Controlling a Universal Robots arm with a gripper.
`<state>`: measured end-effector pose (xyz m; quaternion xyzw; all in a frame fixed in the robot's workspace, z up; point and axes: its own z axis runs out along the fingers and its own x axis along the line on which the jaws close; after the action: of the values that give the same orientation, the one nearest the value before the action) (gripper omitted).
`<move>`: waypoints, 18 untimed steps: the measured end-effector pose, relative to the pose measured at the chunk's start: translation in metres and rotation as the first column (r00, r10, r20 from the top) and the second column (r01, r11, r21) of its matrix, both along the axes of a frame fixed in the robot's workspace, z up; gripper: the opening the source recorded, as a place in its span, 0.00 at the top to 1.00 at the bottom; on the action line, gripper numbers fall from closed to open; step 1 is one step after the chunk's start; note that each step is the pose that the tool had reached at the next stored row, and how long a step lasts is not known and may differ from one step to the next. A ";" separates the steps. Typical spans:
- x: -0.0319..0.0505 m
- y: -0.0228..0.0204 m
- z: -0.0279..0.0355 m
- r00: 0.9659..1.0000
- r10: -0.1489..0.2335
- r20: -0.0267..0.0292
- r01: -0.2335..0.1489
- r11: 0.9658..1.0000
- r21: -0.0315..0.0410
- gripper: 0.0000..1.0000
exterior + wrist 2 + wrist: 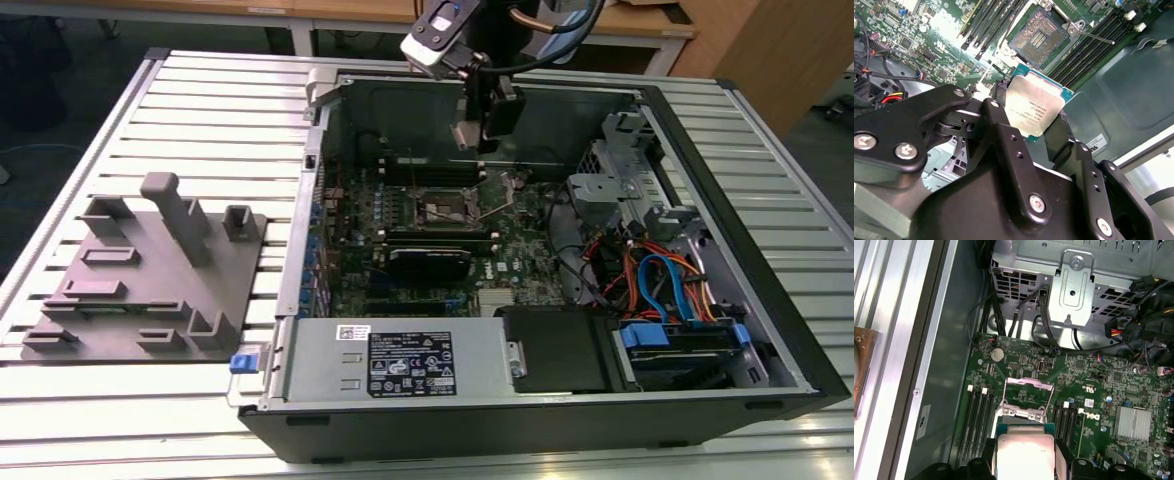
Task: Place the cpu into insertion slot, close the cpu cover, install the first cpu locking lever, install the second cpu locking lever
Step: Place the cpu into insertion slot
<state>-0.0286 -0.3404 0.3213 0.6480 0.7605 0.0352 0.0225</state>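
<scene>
My gripper (1031, 114) is shut on the cpu (1036, 107), a flat square chip with a dull silver top and a green edge, held by two opposite sides. In the exterior view the gripper (478, 135) hangs inside the open computer case, above the far end of the green board. The insertion slot (1040, 37) lies open below and a little ahead of the chip, its dark contact field bare; it sits mid-board in the exterior view (445, 208). The cpu cover (1026, 395) stands swung up, just beyond the held cpu (1024, 452). A thin locking lever (1096, 36) sticks out beside the socket.
Long black memory slots (999, 20) flank the socket. A black card (427, 262) lies just in front of it. A metal drive cage (627, 190) and coloured cables (661, 280) fill the exterior view's right; a power supply (400, 365) sits in front. A grey fixture block (147, 270) stands outside the case.
</scene>
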 end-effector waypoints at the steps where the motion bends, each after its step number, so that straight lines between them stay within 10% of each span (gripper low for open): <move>1: -0.0001 0.0004 -0.0013 1.000 -0.006 0.000 0.006 1.000 0.000 0.46; 11: 0.0000 0.0012 -0.0194 0.991 -0.137 0.000 0.137 0.991 0.000 0.46; 18: -0.0002 0.0018 -0.0237 0.987 -0.163 -0.001 0.163 0.987 0.003 0.46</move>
<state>-0.0287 -0.3386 0.2976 0.7081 0.7049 0.0343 0.0242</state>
